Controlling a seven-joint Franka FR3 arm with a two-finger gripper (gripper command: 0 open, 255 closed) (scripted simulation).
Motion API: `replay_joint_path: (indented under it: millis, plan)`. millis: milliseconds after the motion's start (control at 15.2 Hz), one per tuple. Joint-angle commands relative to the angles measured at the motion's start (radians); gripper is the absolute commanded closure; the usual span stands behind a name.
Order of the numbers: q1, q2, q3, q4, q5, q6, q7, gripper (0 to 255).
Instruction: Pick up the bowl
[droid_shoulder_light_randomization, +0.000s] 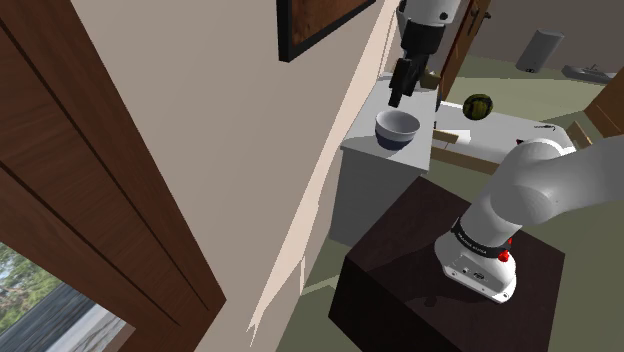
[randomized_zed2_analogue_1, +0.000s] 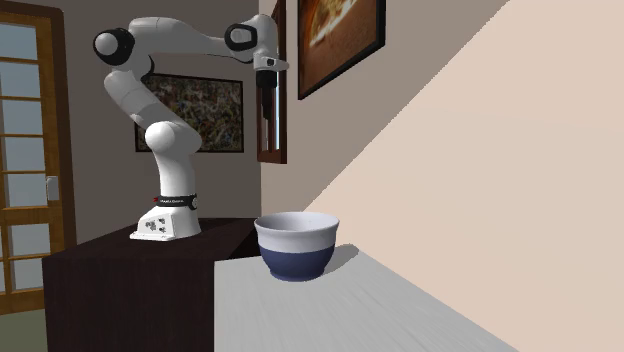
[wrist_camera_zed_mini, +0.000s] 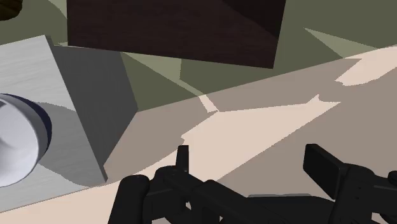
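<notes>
One dark box, the stand (droid_shoulder_light_randomization: 440, 300), sits nearest in the shoulder view and carries one white arm (droid_shoulder_light_randomization: 540, 190). Past it stands one grey surface (droid_shoulder_light_randomization: 418, 155) with one bowl (droid_shoulder_light_randomization: 397, 128) on it, white above a dark blue band. Beyond the surface's far edge lies one dark green round thing (droid_shoulder_light_randomization: 478, 105). One black gripper (droid_shoulder_light_randomization: 397, 98) hangs above the bowl, apart from it. One framed picture (droid_shoulder_light_randomization: 315, 25) hangs on the wall alongside.

The second exterior view looks the other way along the surface (randomized_zed2_analogue_1: 330, 310). Here the bowl (randomized_zed2_analogue_1: 297, 245) is upright near the edge facing the stand (randomized_zed2_analogue_1: 120, 280), and the gripper (randomized_zed2_analogue_1: 268, 145) points straight down, high above that edge. This view adds a second picture (randomized_zed2_analogue_1: 200, 115) behind the arm (randomized_zed2_analogue_1: 165, 150).

The wrist view alone settles the jaws. The gripper (wrist_camera_zed_mini: 251, 159) has its two fingers (wrist_camera_zed_mini: 182, 156) spread wide, with bare wall and floor between them. The bowl (wrist_camera_zed_mini: 16, 149) lies well off to one side of them, on the surface (wrist_camera_zed_mini: 38, 70) short of its corner, neither touched nor between the fingers. The stand (wrist_camera_zed_mini: 172, 25) shows beyond.
</notes>
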Motion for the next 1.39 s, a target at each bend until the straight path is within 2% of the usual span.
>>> replay_joint_path:
  millis: [0, 660, 1320]
  plan:
    - [0.000, 0.000, 0.000, 0.000, 0.000, 0.000, 0.000, 0]
    - [-0.080, 0.147, -0.080, -0.135, -0.147, 0.263, -0.125, 0]
    - [-0.173, 0.412, -0.163, -0.150, -0.297, 0.549, -0.209, 0]
